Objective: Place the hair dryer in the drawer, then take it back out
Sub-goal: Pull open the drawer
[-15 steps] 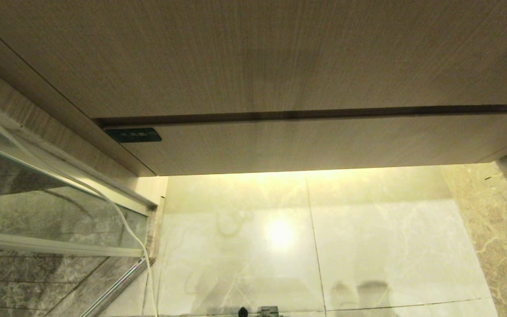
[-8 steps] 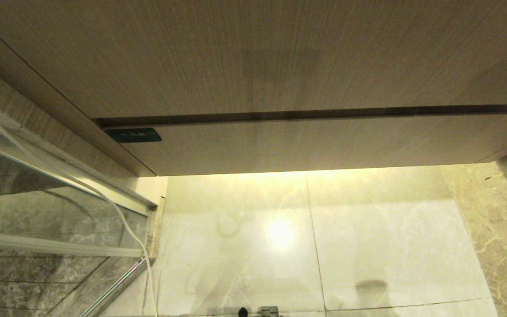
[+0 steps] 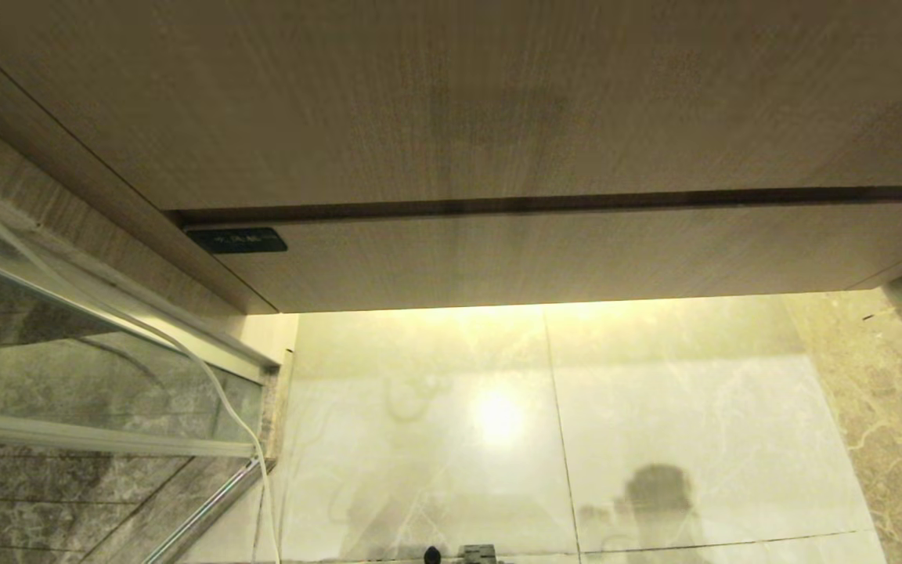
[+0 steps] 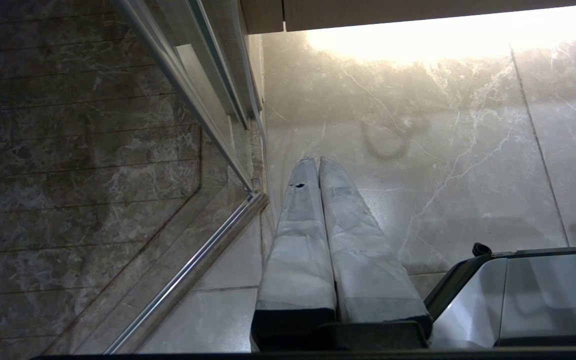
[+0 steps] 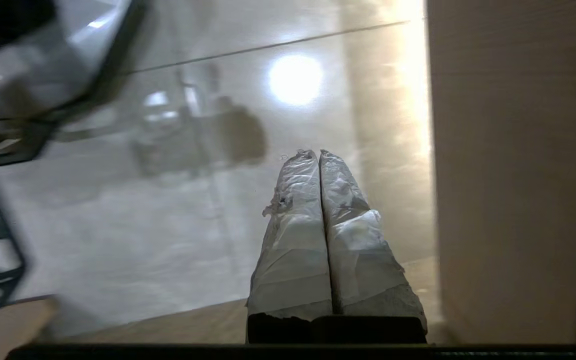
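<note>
Drawer (image 3: 576, 258) fronts fill the upper head view: we see flat, handleless, light-brown wood-grain panels, shut, parted by a thin dark horizontal gap. A small dark label (image 3: 236, 240) sits at the lower panel's left corner. We cannot see the hair dryer in any view.

Below the cabinet's straight lower edge lies a glossy pale marble floor (image 3: 694, 407), lit warm yellow from under the cabinet, crossed by fine grout lines and carrying a round bright reflection. At the robot's left stand a glass shower panel (image 3: 67, 368) in a metal frame and a thin white cable (image 3: 216, 384) curving down beside it.

The left gripper (image 4: 318, 165) hangs low over the floor near the frame's corner, its taped grey fingers (image 4: 298, 225) pressed together, empty. The right gripper (image 5: 318, 155) points down at the floor just beside a wood-grain panel (image 5: 508, 175), its wrapped fingers (image 5: 298, 225) likewise together and holding nothing. We note open floor ahead of both.
</note>
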Controlling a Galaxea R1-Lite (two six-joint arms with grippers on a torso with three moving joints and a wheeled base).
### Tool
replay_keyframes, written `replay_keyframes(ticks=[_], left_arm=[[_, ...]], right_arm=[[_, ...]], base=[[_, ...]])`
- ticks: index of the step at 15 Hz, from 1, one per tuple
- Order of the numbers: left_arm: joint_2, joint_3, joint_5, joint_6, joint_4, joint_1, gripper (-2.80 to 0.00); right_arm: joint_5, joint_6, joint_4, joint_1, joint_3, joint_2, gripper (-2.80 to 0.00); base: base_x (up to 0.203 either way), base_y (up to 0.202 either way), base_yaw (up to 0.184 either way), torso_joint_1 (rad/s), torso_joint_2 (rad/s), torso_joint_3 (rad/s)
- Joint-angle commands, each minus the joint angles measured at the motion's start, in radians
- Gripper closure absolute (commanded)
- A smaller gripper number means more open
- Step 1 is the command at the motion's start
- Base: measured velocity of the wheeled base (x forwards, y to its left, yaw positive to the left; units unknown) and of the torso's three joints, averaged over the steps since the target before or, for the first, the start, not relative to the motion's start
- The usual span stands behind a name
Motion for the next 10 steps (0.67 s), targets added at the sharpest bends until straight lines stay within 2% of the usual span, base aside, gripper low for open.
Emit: replay_keyframes(ticks=[1,4,7,10], left_arm=[[0.0,0.001,0.0,0.0,0.0,0.0,0.0],[0.0,0.001,0.0,-0.001,0.0,0.0,0.0],[0.0,-0.001,0.0,0.0,0.0,0.0,0.0],[0.0,0.001,0.0,0.0,0.0,0.0,0.0]], right_arm=[[0.0,-0.013,-0.213,-0.005,0.081,-0.007,0.0],[-0.052,-0.002,-0.449,-0.001,0.114,-0.033,0.0],[-0.053,0.132,-0.628,0.022,0.193,-0.071,0.0],[-0.053,0.141,-0.666,0.042,0.23,-0.108,0.0]], base=[[0.0,0.0,0.0,0.0,0.0,0.0],[0.0,0.0,0.0,0.0,0.0,0.0],[0.0,0.0,0.0,0.0,0.0,0.0],[0.0,0.0,0.0,0.0,0.0,0.0]])
